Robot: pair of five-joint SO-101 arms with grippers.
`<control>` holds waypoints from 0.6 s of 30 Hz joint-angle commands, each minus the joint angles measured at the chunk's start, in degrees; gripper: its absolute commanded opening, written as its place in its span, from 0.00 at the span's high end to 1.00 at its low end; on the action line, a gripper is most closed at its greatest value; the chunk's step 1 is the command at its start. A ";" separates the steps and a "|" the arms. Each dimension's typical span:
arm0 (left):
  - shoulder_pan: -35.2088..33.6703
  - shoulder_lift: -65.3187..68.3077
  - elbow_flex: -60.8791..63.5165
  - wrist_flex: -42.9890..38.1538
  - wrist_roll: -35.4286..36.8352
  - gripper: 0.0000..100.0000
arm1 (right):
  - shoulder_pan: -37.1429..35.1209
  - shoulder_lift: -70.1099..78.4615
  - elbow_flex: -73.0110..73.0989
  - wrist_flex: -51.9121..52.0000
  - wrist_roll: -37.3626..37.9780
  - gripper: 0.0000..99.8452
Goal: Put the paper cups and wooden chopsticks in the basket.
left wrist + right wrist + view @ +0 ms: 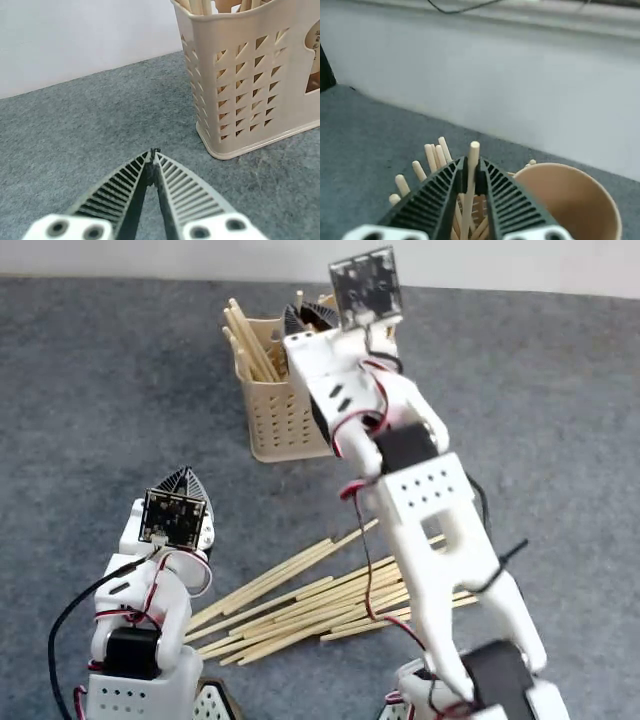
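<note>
I have one basket [278,420] to work with, standing upright towards the far edge of the worktop [90,380], about midway along it. My right gripper [470,161] is directly above it, clamped on a single wooden chopstick [474,148] that stands upright between the jaws, its round end poking out above the fingertips.

Below that gripper I count at least six chopstick ends [430,154] sticking up out of the basket, five bunched on one side and one beside the paper cup [572,197]. That is the one cup I can see, and it sits mouth-up inside the basket.

The loose chopsticks [310,602] lie in one fanned heap near the near edge of the worktop, between the two arm bases. They overlap too much for an exact count, but there are well over ten.

My left gripper [152,152] hangs left of the middle, about halfway between the near and far edges, with its jaws together on nothing, pointing towards the basket and well apart from it.
</note>
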 commanded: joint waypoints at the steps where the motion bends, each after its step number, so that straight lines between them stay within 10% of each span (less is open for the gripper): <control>1: -0.13 -0.40 -0.40 -1.14 -0.44 0.99 | -0.57 3.03 -6.55 2.59 0.70 1.00; 12: -0.13 -0.40 -0.40 -1.14 -0.44 0.99 | -0.31 10.42 -7.78 3.03 0.70 0.99; 18: -0.13 -0.40 -0.40 -1.14 -0.44 0.99 | -0.48 7.16 -7.43 3.12 0.44 0.82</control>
